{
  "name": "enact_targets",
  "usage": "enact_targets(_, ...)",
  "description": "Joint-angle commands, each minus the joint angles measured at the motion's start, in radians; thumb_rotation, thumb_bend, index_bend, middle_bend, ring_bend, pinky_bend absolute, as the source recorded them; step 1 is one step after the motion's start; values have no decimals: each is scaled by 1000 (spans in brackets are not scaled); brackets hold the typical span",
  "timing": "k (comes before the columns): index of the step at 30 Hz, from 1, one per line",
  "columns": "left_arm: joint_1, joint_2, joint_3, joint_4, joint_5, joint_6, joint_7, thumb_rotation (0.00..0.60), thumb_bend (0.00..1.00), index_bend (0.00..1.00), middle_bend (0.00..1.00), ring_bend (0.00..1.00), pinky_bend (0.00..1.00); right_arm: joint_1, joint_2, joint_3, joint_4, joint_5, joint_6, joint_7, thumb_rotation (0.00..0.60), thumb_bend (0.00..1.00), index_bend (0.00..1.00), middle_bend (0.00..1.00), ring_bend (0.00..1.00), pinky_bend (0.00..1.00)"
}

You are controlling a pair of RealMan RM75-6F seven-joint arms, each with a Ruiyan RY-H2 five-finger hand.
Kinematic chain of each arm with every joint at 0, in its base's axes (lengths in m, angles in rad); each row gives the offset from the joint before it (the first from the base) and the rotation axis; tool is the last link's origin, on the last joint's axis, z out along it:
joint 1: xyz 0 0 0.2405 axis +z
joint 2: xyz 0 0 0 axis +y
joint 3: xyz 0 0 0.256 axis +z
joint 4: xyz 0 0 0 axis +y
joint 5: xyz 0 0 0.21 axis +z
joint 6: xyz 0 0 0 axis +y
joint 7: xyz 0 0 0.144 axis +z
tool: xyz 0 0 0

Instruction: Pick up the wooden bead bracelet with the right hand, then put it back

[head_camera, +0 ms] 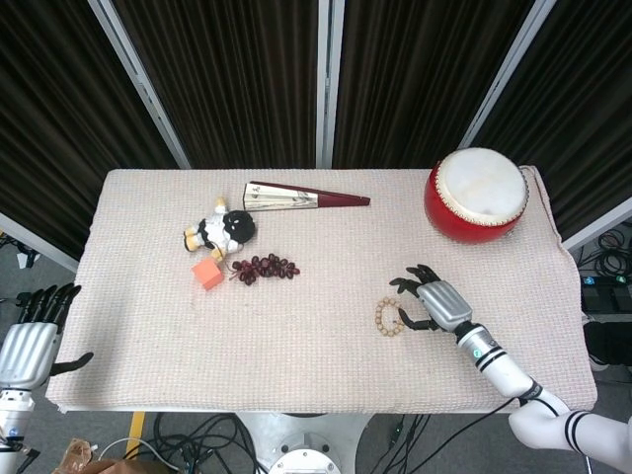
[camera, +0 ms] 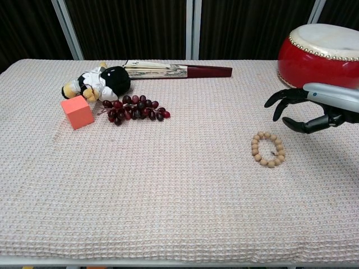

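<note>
Dark curtains hang behind the cloth-covered table (head_camera: 148, 296). From the head view, the round wooden bead bracelet (head_camera: 389, 317) lies flat on the cloth, just beside the right hand (head_camera: 432, 302), whose fingers are spread and hold nothing. The left hand (head_camera: 30, 336) waits off the table edge, fingers straight and empty.

From the chest view, the bracelet (camera: 267, 149) sits apart from the fingertips (camera: 275, 116). It looks light and floppy, and its smooth beads may slip, so hooking fingers through the ring seems best.

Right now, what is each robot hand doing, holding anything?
Left robot hand: open, holding nothing, off the table's edge.
Right robot hand: open, fingers spread, holding nothing; the wooden bead bracelet lies on the table beside it.
</note>
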Motion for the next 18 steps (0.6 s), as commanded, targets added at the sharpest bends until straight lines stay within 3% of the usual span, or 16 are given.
enact_targets(1,0,-3,-1,7,-3,-1,-7,600,0,39,52,0,42,-56,10,38,-57,98,86,-381,308,402,21,158,0,0)
enact_targets(3,1,-7,-1,13,-4,1,-12,600,0,38,52,0,42,-92,39,50,-95,118,143,-406,341,402,3,145,0,0)
enact_targets(6,4,-14,-3,23,-5,6,-17,600,0,38,52,0,42,-175,103,61,-168,156,264,-460,462,402,0,138,0,0)
enact_targets(13,8,-33,-10,32,-9,19,-19,600,0,38,52,0,42,-367,230,44,-330,128,539,-440,477,402,0,102,0,0)
enact_targets(18,11,-37,-9,24,-2,31,-3,600,0,38,52,0,42,-462,291,9,-394,65,641,-363,476,402,0,95,0,0)
